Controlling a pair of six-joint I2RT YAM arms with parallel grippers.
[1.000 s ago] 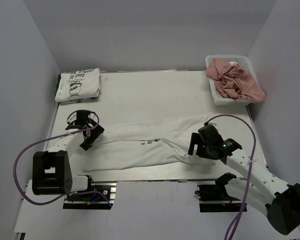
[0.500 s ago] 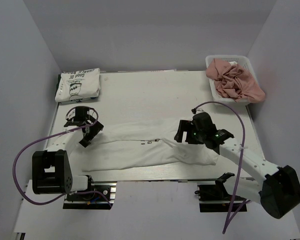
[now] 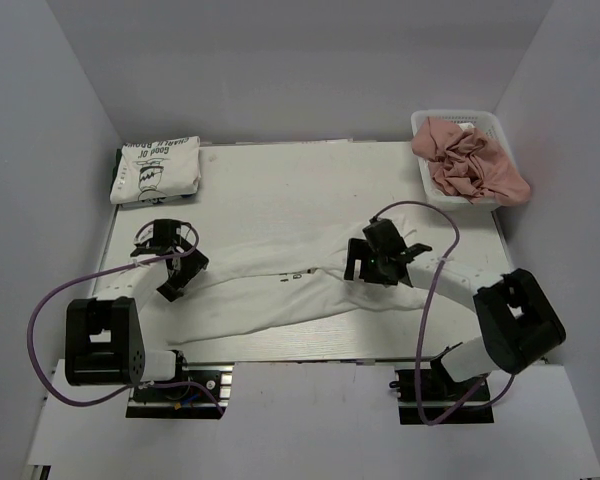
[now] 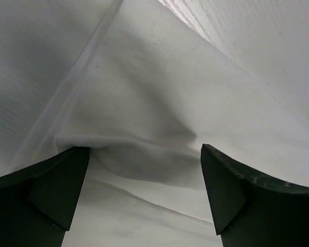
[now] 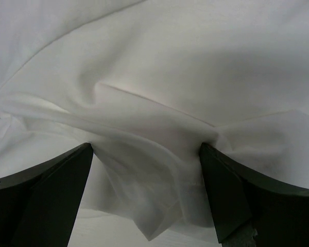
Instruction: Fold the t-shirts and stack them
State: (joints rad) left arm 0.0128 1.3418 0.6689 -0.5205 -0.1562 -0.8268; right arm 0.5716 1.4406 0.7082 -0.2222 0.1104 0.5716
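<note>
Left wrist view: the left gripper point(image 4: 144, 164) stands with its jaws spread wide, and a raised fold of the unfolded t-shirt point(image 4: 159, 103) lies loose between its dark fingers point(image 4: 46, 190), not pinched. On the right wrist camera the right gripper point(image 5: 147, 159) is likewise wide open, with bunched white cloth of the same shirt between its tips. From above, that shirt stretches as a long wrinkled band across the near half of the table point(image 3: 300, 190). The left gripper is at its left end and the right gripper right of its middle. A folded t-shirt point(image 3: 157, 170) with a black line drawing rests at the far left corner. A white basket point(image 3: 445, 200) holding pink cloth point(image 3: 470, 160) sits at the far right.
</note>
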